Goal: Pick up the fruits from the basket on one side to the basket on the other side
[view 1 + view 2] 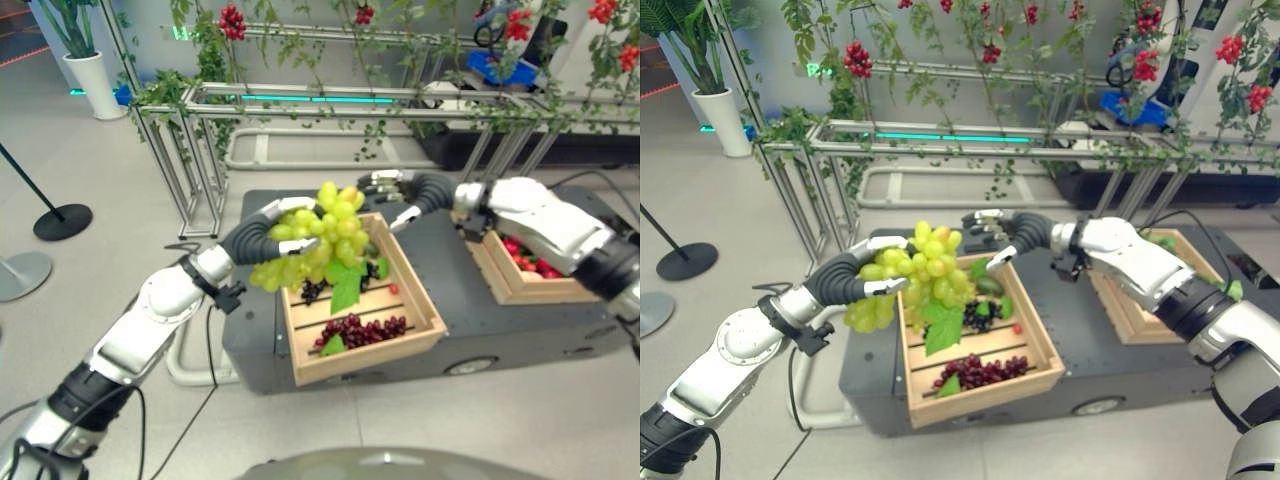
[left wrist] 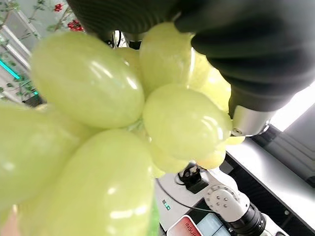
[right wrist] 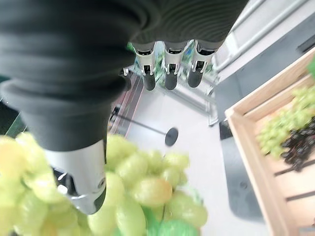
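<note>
Right now your left hand, just left of centre in the head views, has its fingers curled round a big bunch of green grapes, lifted above the upper left corner of the near wooden basket. Your right hand sits at the bunch's upper right with fingers straight and relaxed, holding nothing; its wrist view shows the grapes just below the thumb.

The risk you face is a slipped handover. The grip looks to be on loose grapes at the bunch's side, so a tug could pull some off or drop the whole bunch onto the dark grapes in the basket beneath.

The bunch's long axis runs on a slant, top toward upper right, tail hanging toward lower left beside the basket wall. The second basket waits at the right
</note>
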Controlling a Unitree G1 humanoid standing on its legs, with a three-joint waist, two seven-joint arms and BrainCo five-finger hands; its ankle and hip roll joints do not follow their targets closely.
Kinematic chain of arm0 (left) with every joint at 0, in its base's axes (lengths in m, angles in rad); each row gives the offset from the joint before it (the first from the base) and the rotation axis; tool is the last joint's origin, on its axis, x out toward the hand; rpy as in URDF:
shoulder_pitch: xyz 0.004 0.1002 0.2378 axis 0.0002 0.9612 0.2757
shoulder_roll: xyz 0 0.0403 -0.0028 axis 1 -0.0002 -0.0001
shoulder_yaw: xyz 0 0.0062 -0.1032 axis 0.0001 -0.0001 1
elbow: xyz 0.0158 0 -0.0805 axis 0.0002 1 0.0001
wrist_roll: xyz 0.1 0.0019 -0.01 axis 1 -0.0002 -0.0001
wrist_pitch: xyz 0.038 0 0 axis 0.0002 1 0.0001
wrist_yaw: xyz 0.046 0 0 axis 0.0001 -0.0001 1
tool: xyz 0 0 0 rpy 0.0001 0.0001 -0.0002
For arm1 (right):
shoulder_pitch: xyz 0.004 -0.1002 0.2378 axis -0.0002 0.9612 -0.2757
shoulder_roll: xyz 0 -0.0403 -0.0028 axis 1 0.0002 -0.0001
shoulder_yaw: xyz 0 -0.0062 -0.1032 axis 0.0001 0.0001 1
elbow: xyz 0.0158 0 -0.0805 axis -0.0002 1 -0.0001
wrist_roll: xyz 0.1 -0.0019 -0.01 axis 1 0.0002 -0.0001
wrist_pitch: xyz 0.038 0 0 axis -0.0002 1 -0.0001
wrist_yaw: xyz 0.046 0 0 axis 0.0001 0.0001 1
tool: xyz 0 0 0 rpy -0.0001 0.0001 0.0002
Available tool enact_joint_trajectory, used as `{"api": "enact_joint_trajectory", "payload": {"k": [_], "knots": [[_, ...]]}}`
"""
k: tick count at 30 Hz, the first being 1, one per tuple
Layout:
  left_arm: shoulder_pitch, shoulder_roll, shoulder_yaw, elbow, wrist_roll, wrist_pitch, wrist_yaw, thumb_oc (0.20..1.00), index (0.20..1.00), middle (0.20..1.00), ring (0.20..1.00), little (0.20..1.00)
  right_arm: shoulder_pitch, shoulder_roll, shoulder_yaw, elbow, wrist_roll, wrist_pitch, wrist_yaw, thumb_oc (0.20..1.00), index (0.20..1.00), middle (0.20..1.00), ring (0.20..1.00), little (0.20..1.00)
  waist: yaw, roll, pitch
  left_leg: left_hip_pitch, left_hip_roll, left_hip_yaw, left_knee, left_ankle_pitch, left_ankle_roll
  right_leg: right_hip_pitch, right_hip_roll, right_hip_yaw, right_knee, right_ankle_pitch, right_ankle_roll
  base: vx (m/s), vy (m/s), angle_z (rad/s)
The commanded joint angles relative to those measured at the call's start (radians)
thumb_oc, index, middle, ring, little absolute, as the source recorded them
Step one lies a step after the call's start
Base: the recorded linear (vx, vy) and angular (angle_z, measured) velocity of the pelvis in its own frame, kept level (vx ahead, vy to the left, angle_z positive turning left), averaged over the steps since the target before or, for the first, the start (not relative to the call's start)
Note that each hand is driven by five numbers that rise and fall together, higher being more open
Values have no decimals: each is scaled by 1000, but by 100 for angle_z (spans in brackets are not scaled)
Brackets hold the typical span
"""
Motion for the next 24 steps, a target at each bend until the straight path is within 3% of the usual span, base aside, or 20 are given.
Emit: {"api": "enact_joint_trajectory", "payload": {"k": [1,10,22,23,24], "knots": [[-112,26,-37,-41,-22,-80,35,200,200,200,200,200,-97,-6,93,-40,66,-6,31,1000,1000,1000,1000,1000,12,-36,-63,27,-51,-3,0,-51,28,20,-69,33,27,22,128,0,0,0],[-168,22,-46,-10,28,-84,58,200,200,200,200,200,-93,13,97,-172,124,8,60,1000,1000,1000,1000,1000,18,-45,-65,27,-48,-6,0,-50,27,22,-67,27,27,20,126,0,0,0],[-176,19,-51,-13,49,-84,59,200,200,200,200,200,-99,36,107,-183,115,16,64,1000,1000,1000,1000,1000,17,-42,-66,31,-47,-5,0,-51,29,25,-64,28,28,19,124,0,0,0],[-175,19,-51,-14,51,-84,58,200,200,200,200,200,-99,38,108,-185,116,17,65,959,959,959,959,959,17,-42,-66,31,-47,-5,0,-51,29,25,-64,29,28,19,124,0,0,0],[-175,18,-52,-16,52,-84,57,200,200,200,200,200,-100,44,105,-187,117,18,65,464,464,464,464,464,17,-41,-66,31,-47,-4,0,-51,29,24,-64,29,27,20,124,0,0,0]]}}
